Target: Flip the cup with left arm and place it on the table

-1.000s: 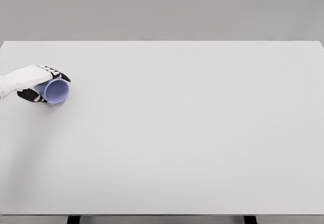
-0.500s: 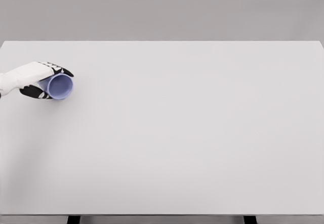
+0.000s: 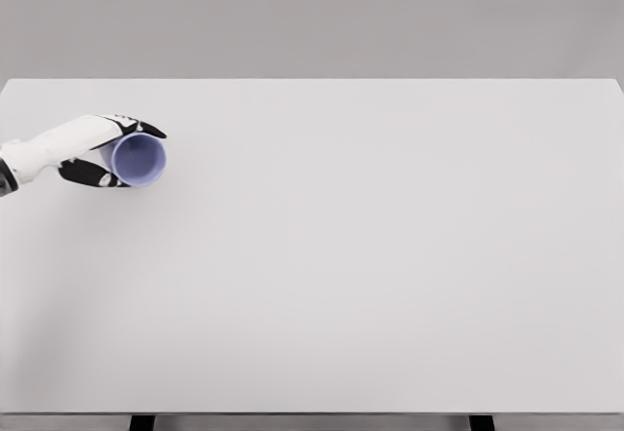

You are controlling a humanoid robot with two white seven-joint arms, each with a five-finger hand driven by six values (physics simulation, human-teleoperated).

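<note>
Cup [image 3: 138,159] in pale blue, tipped sideways with its round open mouth facing the camera, left hand [image 3: 102,151] wrapped around it, fingers clamped on its wall, over the far left of the white desk [image 3: 370,255]

The cup [image 3: 138,159] sits over the far left part of the surface [image 3: 370,255], nearer its back edge than its front edge, tipped on its side with the open mouth turned toward the camera. The left hand [image 3: 97,148] comes in from the left edge and wraps the cup, fingers [image 3: 146,127] above it and below it.
</note>
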